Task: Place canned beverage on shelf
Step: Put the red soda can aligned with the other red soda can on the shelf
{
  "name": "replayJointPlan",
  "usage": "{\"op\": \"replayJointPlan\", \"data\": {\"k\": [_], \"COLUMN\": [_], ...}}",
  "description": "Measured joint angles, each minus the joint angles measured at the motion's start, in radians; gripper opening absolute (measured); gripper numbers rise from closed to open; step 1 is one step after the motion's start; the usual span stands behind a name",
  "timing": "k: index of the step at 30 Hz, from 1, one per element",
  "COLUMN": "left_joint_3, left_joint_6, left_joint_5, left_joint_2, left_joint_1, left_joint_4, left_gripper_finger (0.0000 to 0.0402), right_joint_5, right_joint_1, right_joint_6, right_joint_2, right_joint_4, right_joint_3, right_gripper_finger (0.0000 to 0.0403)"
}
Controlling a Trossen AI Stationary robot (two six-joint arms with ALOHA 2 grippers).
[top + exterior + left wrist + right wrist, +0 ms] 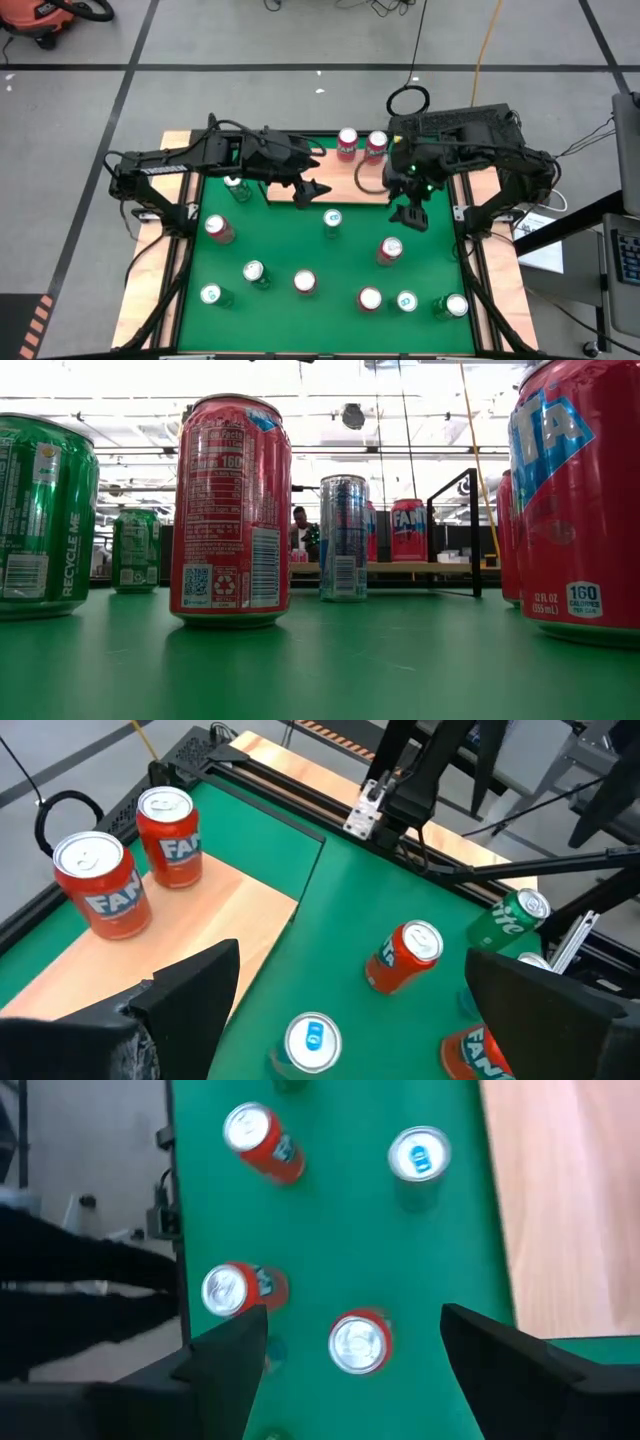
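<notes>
The shelf (pixel 345 186) is a light-wood board with a thin black rail at the table's far middle. Two red cans (pixel 347 143) (pixel 376 145) stand upright on its far right part, also seen as red cans (pixel 95 885) (pixel 168 835) in the left wrist view. Several more red, green and blue cans stand upright on the green table top. My left gripper (pixel 310 190) hangs open above the shelf's near edge, holding nothing. My right gripper (pixel 410 212) hangs open above the table just right of the shelf, pointing steeply down over a red can (pixel 358 1342) far below.
Loose cans include a blue one (pixel 332 220) just near the shelf, a red one (pixel 389 249), a green one (pixel 237 186) left of the shelf, and a row along the near side (pixel 305 282). Pale wooden strips (pixel 175 250) border the table's sides.
</notes>
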Motion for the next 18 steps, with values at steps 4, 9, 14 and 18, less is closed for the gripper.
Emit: {"op": "replayJointPlan", "data": {"k": [4,9,14,18], "left_joint_3": [0.000,0.000,0.000,0.000], "left_joint_6": [-0.037,-0.114,-0.157,-0.203], "left_joint_5": [-0.029,-0.034,-0.074,-0.132], "left_joint_2": [0.000,0.000,0.000,0.000], "left_joint_1": [-0.032,-0.067,-0.120,-0.171], "left_joint_4": [0.001,0.002,0.001,0.001], "left_gripper_finger": [0.0389,0.0389,0.0389,0.0389], "right_joint_5": [0.085,0.132,0.219,0.217], "right_joint_1": [0.070,0.153,0.248,0.306], "right_joint_6": [0.032,0.084,0.088,0.106], "right_joint_2": [0.000,0.000,-0.039,-0.141], "right_joint_4": [0.000,0.000,0.041,0.219], "right_joint_3": [0.000,0.000,-0.120,-0.350], "right_gripper_finger": [0.0287,0.0290,0.0290,0.0290]}}
